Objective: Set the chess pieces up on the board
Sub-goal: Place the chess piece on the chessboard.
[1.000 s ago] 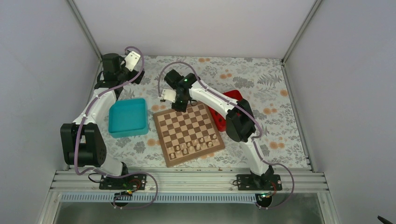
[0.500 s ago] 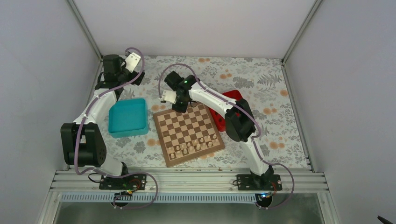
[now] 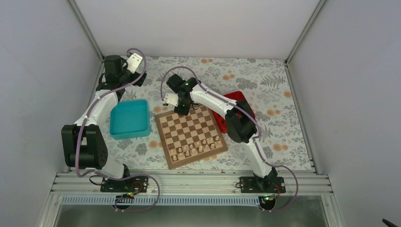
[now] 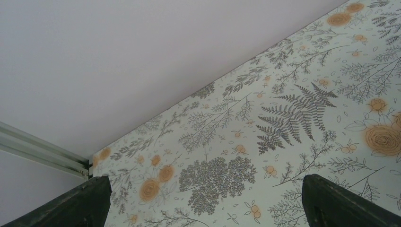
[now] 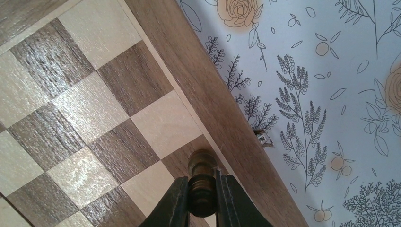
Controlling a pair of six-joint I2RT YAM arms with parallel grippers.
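The wooden board (image 3: 191, 135) lies in the middle of the table, with pale chessmen (image 3: 196, 149) on its two near rows. My right gripper (image 3: 183, 110) hangs over the board's far edge. In the right wrist view it (image 5: 202, 189) is shut on a dark brown chess piece (image 5: 202, 166), held just above a dark square next to the board's tan border (image 5: 203, 80). My left gripper (image 3: 137, 61) is at the far left corner; in the left wrist view its fingers (image 4: 71, 203) stand wide apart with nothing between them. Other dark pieces show in the red tray.
A teal tray (image 3: 129, 118) sits left of the board. A red tray (image 3: 236, 100) lies right of it, partly hidden by my right arm. Enclosure walls ring the floral tablecloth (image 3: 265, 85). A small metal clasp (image 5: 261, 138) sticks out at the board's edge.
My right gripper has dropped a little toward the board's far edge with the dark piece. The left arm has not moved.
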